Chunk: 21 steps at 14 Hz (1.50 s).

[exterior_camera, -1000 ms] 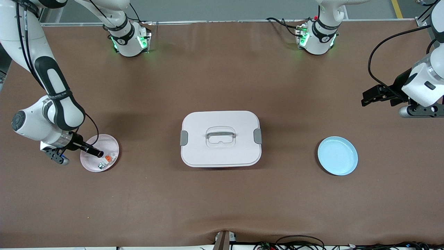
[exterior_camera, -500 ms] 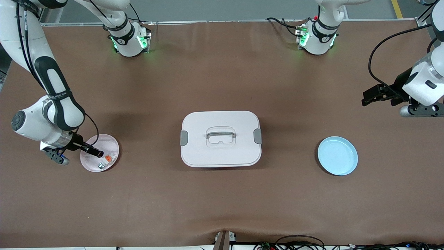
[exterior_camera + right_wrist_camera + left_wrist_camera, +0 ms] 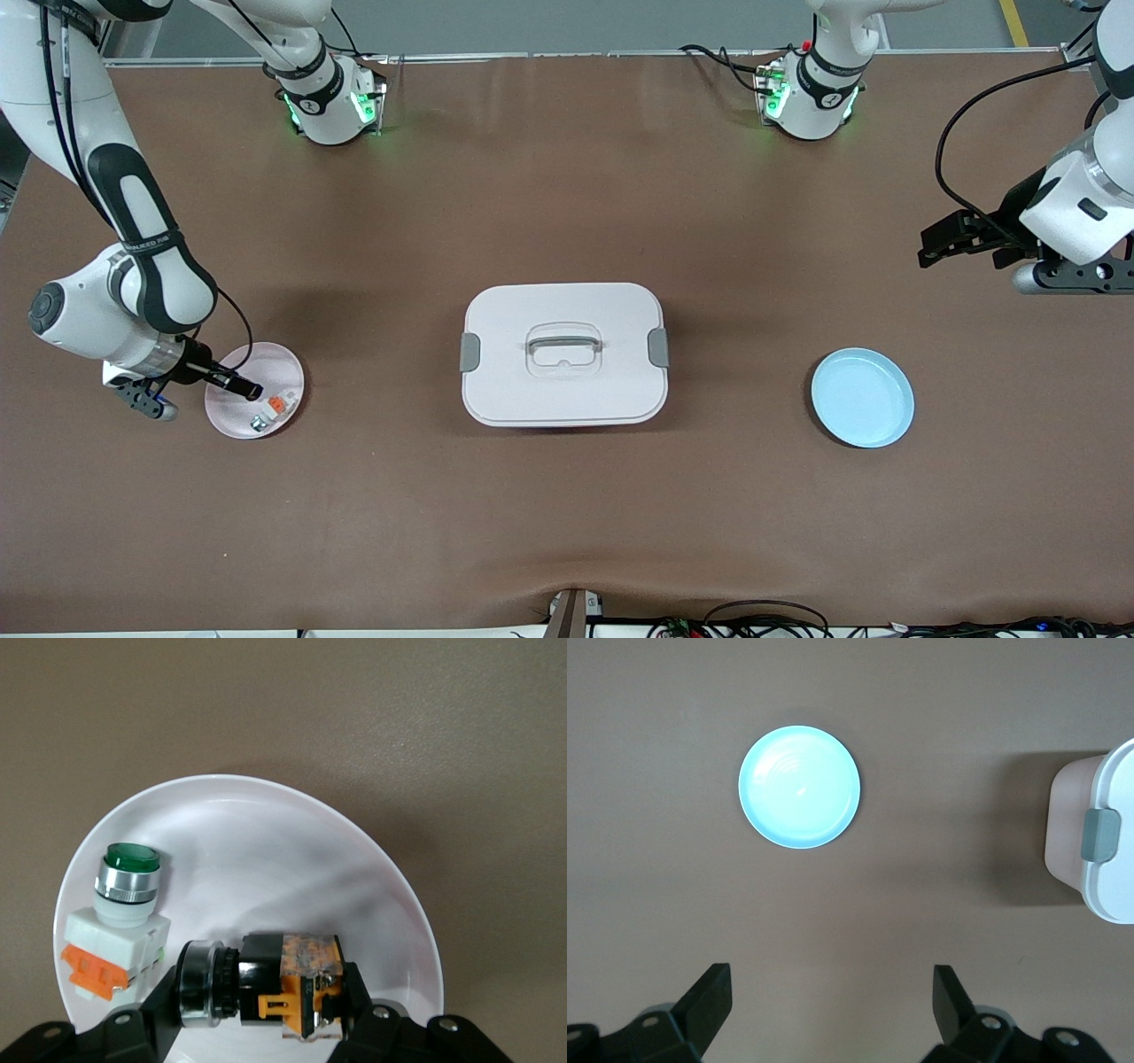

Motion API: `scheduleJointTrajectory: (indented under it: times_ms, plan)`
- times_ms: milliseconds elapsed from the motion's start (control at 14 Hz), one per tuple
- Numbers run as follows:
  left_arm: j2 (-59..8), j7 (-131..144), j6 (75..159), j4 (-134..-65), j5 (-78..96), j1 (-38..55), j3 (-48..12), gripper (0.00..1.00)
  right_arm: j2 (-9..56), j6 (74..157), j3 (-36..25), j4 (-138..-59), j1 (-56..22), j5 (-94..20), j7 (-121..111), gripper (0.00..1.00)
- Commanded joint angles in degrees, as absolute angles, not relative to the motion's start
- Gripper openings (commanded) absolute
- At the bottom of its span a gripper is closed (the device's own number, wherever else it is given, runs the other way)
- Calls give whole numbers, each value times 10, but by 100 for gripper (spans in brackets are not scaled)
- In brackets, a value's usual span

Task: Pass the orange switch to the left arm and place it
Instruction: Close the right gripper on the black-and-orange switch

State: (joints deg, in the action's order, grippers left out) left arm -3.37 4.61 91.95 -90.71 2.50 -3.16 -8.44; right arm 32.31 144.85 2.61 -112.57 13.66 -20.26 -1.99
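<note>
The orange switch, black with an orange body, lies on its side over the pale pink plate. My right gripper is closing on it, one finger at each end. In the front view the right gripper is low over the pink plate at the right arm's end of the table. The white box stands mid-table, and its corner shows in the left wrist view. My left gripper is open and empty in the air over bare table at the left arm's end, and shows in its wrist view.
A white-grey piece with a green button and an orange tab lies on its side on the pink plate beside the switch, and shows in the front view. A light blue plate lies between the box and the left arm's end, and shows in the left wrist view.
My left gripper has drifted slightly toward the box and the robots' bases. My right gripper has stayed at the pink plate with the switch between its fingers.
</note>
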Motion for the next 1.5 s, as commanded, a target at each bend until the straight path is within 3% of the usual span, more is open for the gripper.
scheduleJointTrajectory:
  times_ms: [0,786,1429]
  plan:
    - [-34,47,924,-902,34,-33,-88,100,333,1442,26,-1113,137,-215,-36,0]
    - [-42,44,937,-904,31,-35,-88,100,316,1342,26,-1089,138,-215,-106,0]
    - [-42,41,937,-903,30,-33,-88,100,248,1163,30,-1028,125,-250,-45,0]
